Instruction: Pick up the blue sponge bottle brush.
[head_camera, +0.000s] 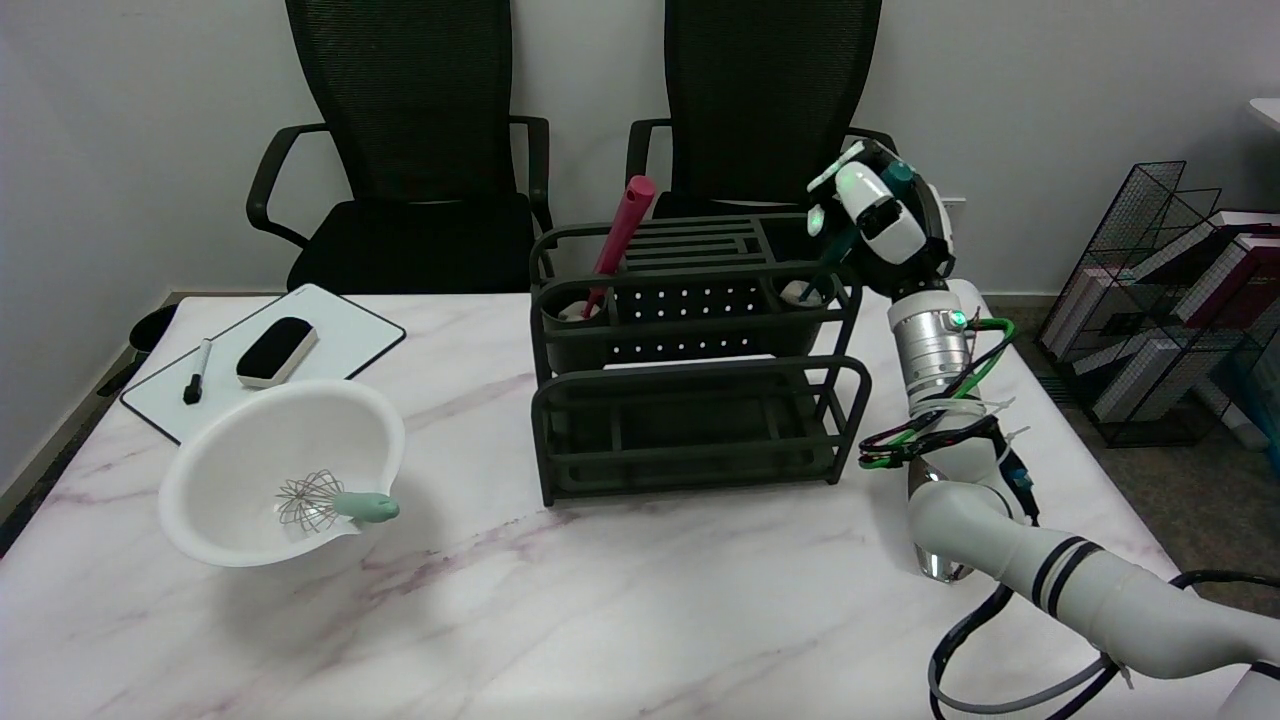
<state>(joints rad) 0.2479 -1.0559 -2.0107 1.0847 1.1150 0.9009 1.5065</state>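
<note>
Now my right hand (872, 215) seems closed around the brush handle (836, 252); its sponge end below remains in the rack (700, 400), unlifted.

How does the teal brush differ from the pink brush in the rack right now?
The pink brush stands free in the left cup of the rack; the teal brush sits in the right cup. Nothing touches the pink brush, while the right robot hand is closed around the teal brush's upper handle. The pink handle shows fully; the teal handle is mostly hidden by the robot hand. Both lean right, with pale heads down in the cups.
</note>
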